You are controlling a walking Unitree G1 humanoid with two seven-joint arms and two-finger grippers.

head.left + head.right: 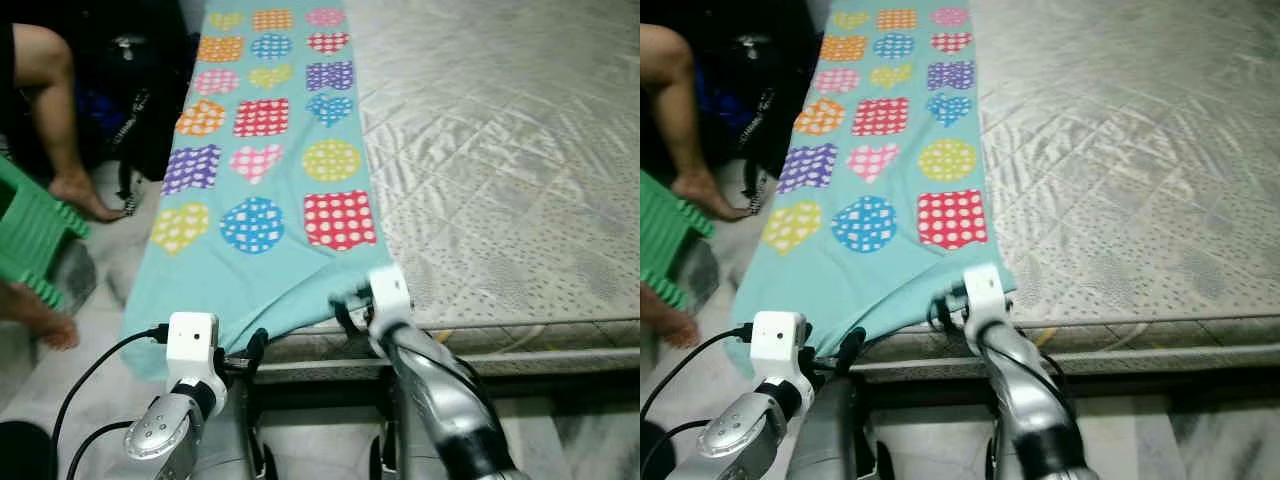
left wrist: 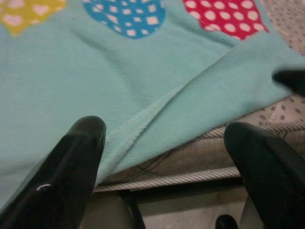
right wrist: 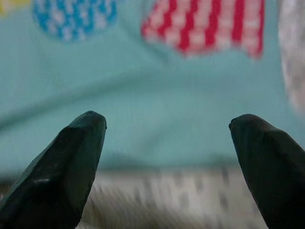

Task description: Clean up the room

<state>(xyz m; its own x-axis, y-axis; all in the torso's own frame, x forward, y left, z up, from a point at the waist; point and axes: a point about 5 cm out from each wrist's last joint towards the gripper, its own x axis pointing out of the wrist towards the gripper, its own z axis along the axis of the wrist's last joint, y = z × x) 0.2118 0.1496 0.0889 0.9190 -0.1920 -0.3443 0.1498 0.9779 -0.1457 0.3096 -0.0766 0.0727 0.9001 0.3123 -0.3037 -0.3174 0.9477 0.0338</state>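
The turquoise fleece blanket printed with polka-dot hearts, circles and squares [image 1: 262,150] lies lengthwise along the left edge of the grey quilted mattress [image 1: 500,150]. Its near end drapes over the mattress corner, and its left side hangs toward the pale marbled floor [image 1: 110,260].

Handling, as a judgement: the blanket appears soft, limp and light. It will not hold shape when lifted; it will sag, fold and trail. It is not fragile. The napped surface should give the fingers fair friction, but a thin single layer may slip out of a shallow pinch.

Grip points: the near edge, visible in the left wrist view below a loose fold. Take one near corner in each gripper so the cloth lifts evenly.

The left gripper [image 2: 164,157] is spread wide and holds nothing; it points at the cloth where it overhangs the mattress edge. The right gripper [image 3: 167,152] is likewise wide apart and empty, just in front of the near edge below the red spotted patch [image 1: 339,219]. In the head views it sits at the near right corner of the blanket.

A person's bare legs and feet [image 1: 60,120] and a green slatted plastic stool [image 1: 30,235] stand near the hanging left side; pulling the cloth leftward may snag them.
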